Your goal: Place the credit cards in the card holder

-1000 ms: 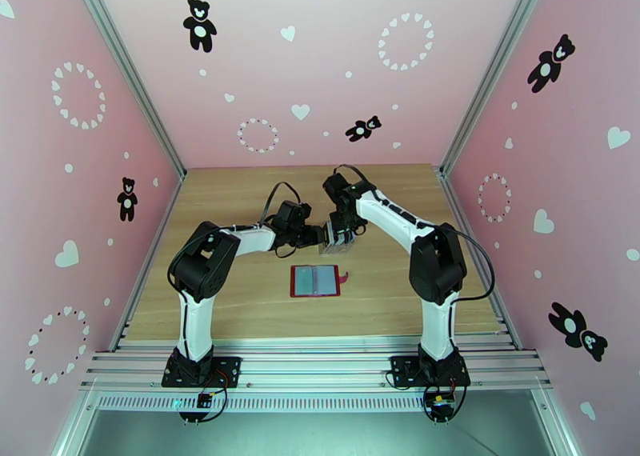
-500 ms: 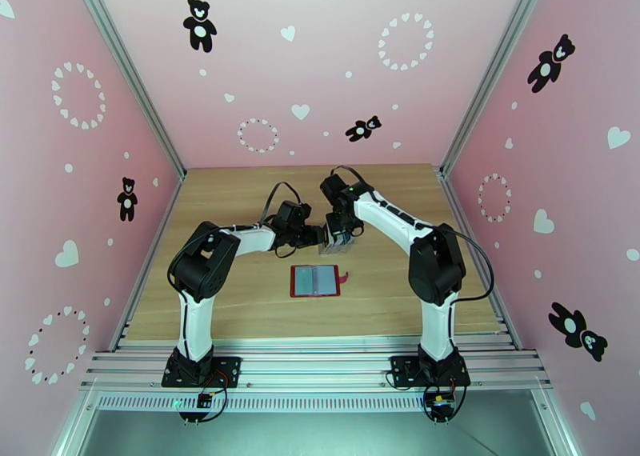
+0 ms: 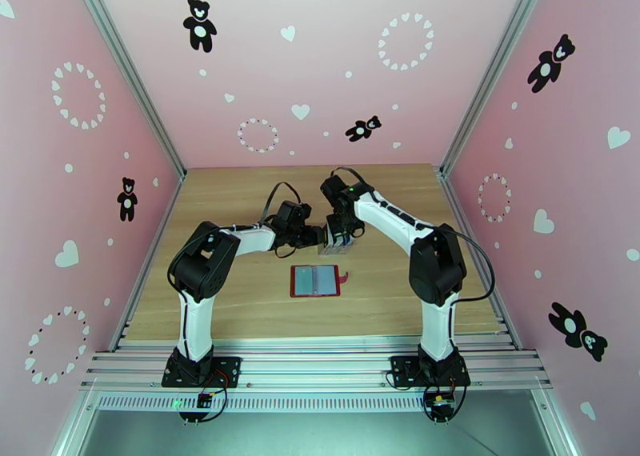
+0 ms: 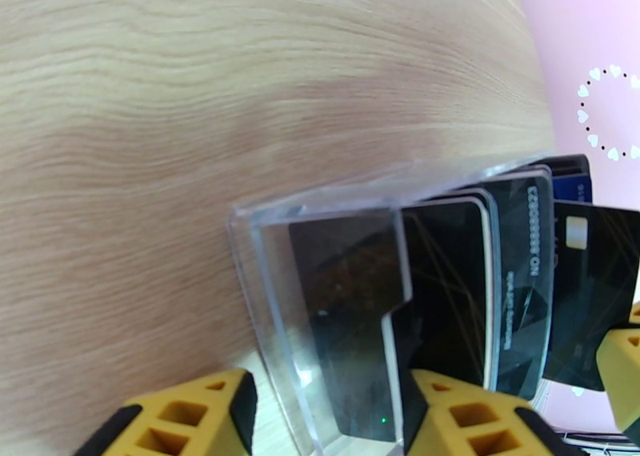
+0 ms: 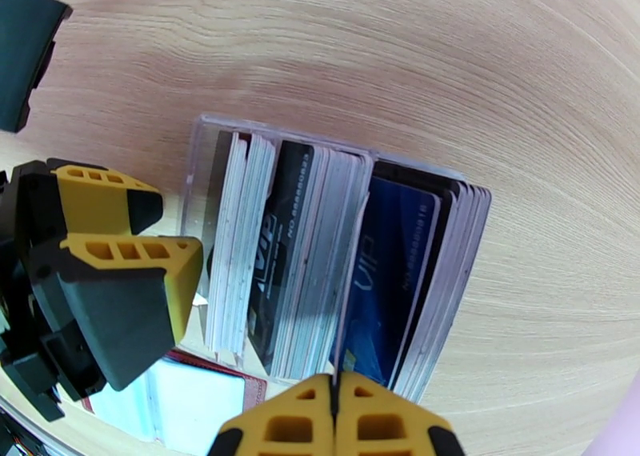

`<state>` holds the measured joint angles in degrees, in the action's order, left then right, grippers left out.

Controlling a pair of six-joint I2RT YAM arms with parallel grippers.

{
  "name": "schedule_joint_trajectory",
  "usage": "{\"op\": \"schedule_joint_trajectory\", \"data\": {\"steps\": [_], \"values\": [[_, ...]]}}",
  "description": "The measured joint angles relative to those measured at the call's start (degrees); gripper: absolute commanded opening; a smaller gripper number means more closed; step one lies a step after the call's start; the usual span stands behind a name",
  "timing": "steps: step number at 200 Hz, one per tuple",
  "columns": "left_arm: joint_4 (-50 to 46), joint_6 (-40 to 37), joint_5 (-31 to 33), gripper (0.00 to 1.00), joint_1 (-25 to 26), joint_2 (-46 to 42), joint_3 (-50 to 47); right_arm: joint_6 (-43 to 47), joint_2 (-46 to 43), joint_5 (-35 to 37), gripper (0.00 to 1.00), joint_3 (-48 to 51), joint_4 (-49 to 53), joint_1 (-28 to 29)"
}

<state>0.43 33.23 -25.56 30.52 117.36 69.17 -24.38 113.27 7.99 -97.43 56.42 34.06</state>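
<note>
The credit cards [image 5: 284, 250] stand on edge in a clear plastic rack [image 5: 200, 142], black, blue and pale ones. My left gripper [image 4: 328, 426] has its yellow fingers on either side of the rack's near end and holds it. My right gripper [image 5: 334, 406] is shut on the edge of a black card with a chip [image 4: 596, 290], which stands offset from the others. From above, both grippers [image 3: 322, 238] [image 3: 340, 240] meet at the rack [image 3: 336, 248]. The dark-red card holder [image 3: 314, 281] lies open and flat just in front of the rack, and its corner [image 5: 256, 382] is visible under the rack's edge.
Wooden table [image 3: 240, 306] with pink walls on three sides and a metal rail along the near edge. The card holder's snap tab [image 3: 345, 274] sticks out to the right. Bare wood lies on both sides of the card holder.
The right wrist has shifted slightly left over the rack. The left arm, the rack and the card holder have stayed put.
</note>
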Motion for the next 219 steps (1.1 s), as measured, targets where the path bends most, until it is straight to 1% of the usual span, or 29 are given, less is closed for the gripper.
{"op": "schedule_joint_trajectory", "data": {"steps": [100,153,199,219], "values": [[-0.04,-0.24,0.0,0.54,0.0,0.0,0.0,0.66,-3.28,-2.93,0.0,3.76,0.66,-0.02],[0.02,-0.24,-0.02,0.54,0.0,0.0,0.0,-0.33,-4.52,-4.63,0.0,4.02,0.44,-1.79],[-0.15,-0.9,0.02,0.54,0.0,-0.11,0.0,-1.97,-11.39,-6.51,0.0,4.15,-1.33,-2.49],[-1.51,-1.18,0.59,0.54,0.0,-0.85,0.0,-2.86,-15.5,-8.02,0.0,6.16,-2.8,-2.54]]}}
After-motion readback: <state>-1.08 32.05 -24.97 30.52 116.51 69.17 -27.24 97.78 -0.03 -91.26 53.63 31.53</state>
